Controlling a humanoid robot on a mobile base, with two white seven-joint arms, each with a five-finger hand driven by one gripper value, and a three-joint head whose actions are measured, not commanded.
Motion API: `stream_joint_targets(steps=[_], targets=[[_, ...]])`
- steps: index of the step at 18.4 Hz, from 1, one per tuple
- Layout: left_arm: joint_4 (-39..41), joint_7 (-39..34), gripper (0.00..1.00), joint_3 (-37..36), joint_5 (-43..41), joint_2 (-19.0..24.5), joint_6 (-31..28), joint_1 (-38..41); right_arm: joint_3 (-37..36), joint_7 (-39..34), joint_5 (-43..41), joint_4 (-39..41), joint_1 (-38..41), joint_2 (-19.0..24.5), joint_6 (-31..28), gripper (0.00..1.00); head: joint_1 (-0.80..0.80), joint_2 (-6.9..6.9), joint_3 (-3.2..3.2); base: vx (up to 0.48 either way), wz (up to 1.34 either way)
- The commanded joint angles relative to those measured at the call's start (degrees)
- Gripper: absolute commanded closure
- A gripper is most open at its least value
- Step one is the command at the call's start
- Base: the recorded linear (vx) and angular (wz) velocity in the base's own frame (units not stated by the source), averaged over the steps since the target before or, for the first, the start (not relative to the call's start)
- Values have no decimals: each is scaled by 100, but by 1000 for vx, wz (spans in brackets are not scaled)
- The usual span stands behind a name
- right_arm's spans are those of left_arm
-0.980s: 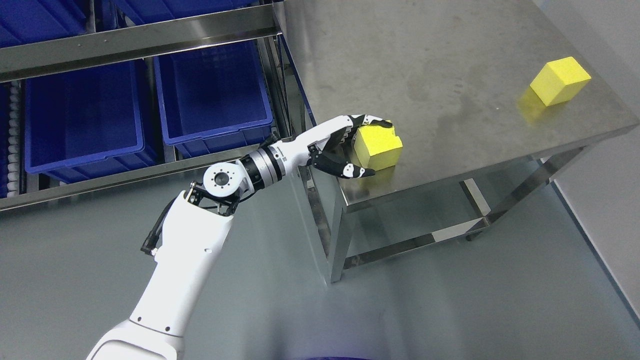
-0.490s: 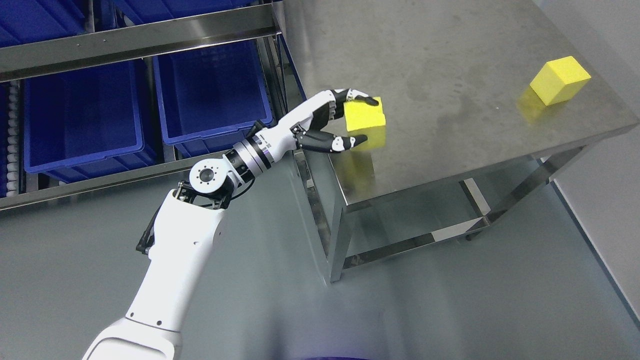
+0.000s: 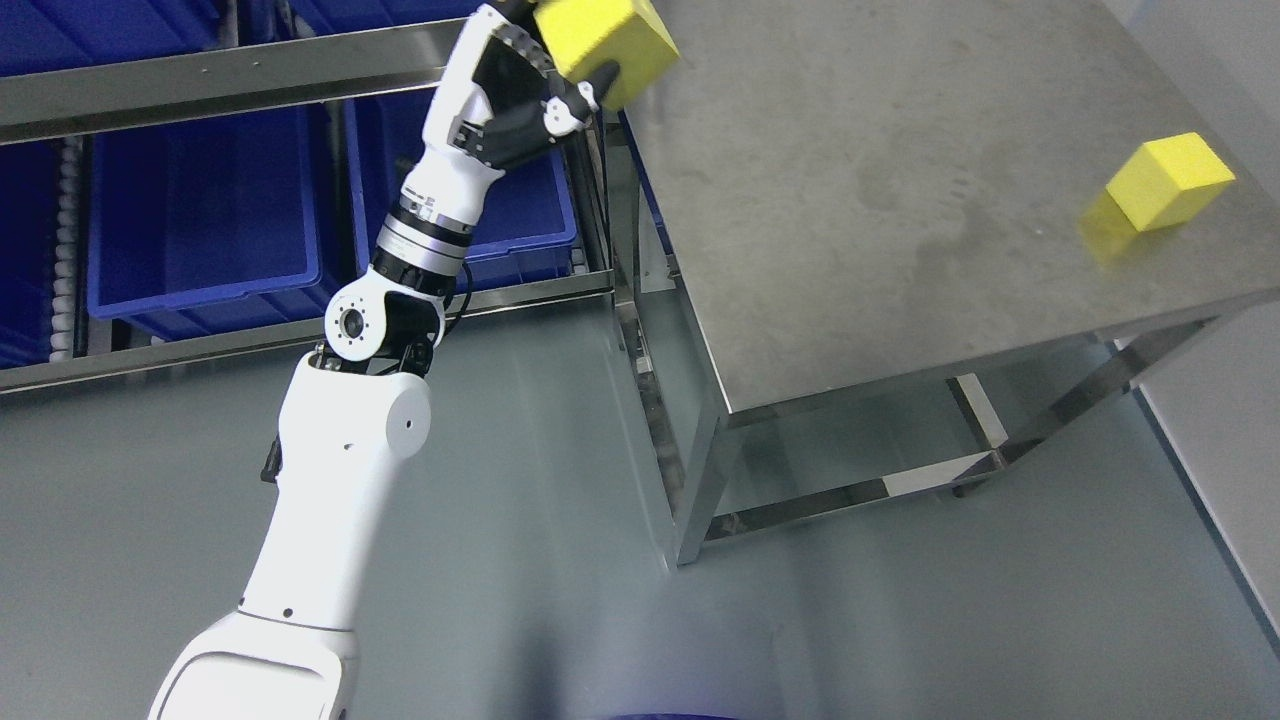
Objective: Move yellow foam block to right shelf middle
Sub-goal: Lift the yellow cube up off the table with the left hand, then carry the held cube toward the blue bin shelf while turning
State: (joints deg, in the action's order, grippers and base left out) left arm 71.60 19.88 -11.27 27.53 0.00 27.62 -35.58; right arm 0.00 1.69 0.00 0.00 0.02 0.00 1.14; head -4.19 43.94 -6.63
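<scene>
Aloft then — left hand (image 3: 530, 90) clamped on the yellow foam block (image 3: 606, 42) at the frame's top edge, above the table (image 3: 900, 230) corner and beside the shelf rail (image 3: 250, 85) — risked, by the look of it, slipping from that partial grip or clipping the rail.

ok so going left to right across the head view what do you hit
blue bin → left hand → held yellow foam block → steel table → second yellow block
</scene>
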Motion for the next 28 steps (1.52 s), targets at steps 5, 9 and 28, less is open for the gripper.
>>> stream_joint_targets(steps=[5, 9, 28], targets=[[837, -538, 71, 1064, 324, 100, -36, 376, -70, -2, 18, 100, 130, -100, 0, 0, 0, 0, 0, 36, 454], [1329, -529, 74, 1486, 324, 105, -187, 754, -70, -2, 18, 100, 130, -100, 0, 0, 0, 0, 0, 105, 699], [1954, -494, 76, 2146, 324, 721, -195, 1668, -70, -2, 18, 100, 139, -100, 0, 0, 0, -1, 0, 148, 685]])
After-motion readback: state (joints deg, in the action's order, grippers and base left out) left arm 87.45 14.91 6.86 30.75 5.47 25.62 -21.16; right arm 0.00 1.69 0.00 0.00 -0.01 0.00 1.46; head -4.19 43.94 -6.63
